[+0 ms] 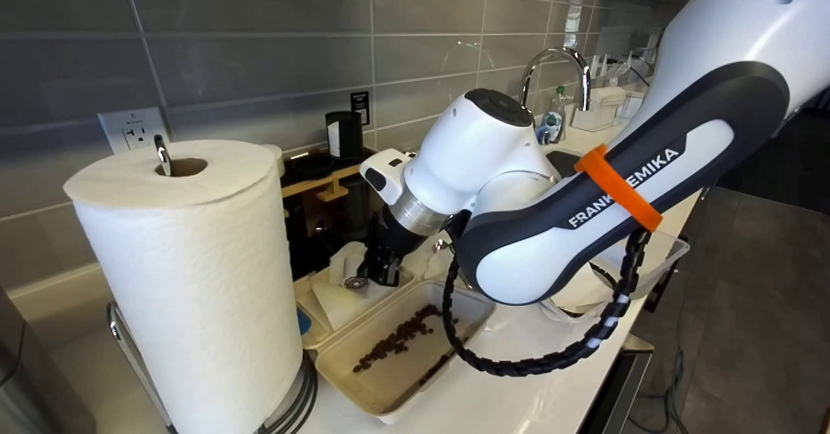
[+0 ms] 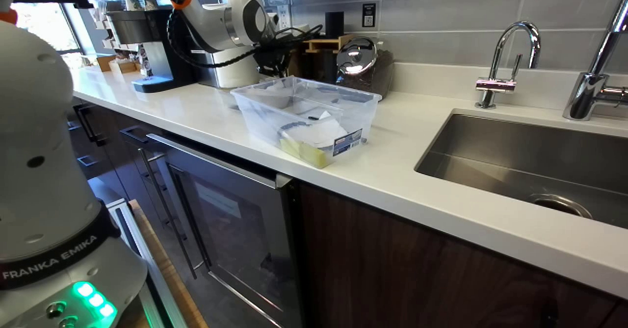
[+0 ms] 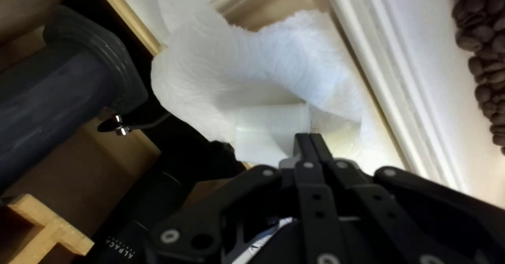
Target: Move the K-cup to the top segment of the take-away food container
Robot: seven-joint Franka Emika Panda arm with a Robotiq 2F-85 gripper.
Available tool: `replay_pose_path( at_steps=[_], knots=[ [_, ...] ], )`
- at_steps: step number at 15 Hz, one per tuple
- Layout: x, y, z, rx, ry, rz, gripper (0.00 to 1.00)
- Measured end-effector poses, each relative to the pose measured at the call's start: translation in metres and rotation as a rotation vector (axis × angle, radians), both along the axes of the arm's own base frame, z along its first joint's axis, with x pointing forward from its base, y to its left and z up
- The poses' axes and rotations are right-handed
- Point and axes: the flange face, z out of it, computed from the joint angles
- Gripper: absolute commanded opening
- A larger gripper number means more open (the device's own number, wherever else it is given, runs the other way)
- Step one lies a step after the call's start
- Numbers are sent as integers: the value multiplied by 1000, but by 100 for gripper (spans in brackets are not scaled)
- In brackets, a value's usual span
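Note:
The K-cup (image 3: 268,128) is whitish and lies sideways against crumpled white paper in the wrist view. In an exterior view the K-cup (image 1: 354,266) shows a darker end facing the camera. My gripper (image 3: 308,137) is shut, its tips apparently pinching the K-cup's rim; the contact itself is partly hidden. The gripper (image 1: 364,279) is over the rear half of the beige take-away food container (image 1: 324,348). Whether the K-cup touches the paper there, I cannot tell. The gripper (image 2: 274,68) also shows in an exterior view, where K-cup and container are hidden.
White paper (image 1: 340,301) lies in the rear half; dark beans (image 1: 395,340) lie in the front half. A paper towel roll (image 1: 188,278) stands close beside the container. A wooden organizer (image 3: 51,224) with dark canisters is behind. A clear bin (image 2: 304,117) stands nearer the sink.

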Motion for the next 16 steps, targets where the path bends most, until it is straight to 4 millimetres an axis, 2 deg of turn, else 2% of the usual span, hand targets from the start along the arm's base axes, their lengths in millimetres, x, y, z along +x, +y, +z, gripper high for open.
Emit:
replay_pose_path(
  at_steps=[1,2,3,7,12,16],
  knots=[
    [-1,1,-2,1,5,-3,26],
    [-2,3,-4,3,8,-5,27],
    [-3,5,-6,8,12,-10,32],
    [-7,11,-3,30,19,-12,63],
    [-16,16,24,53,40,-17,99],
    [-33,2,52,22,119,-11,100]
  ],
)
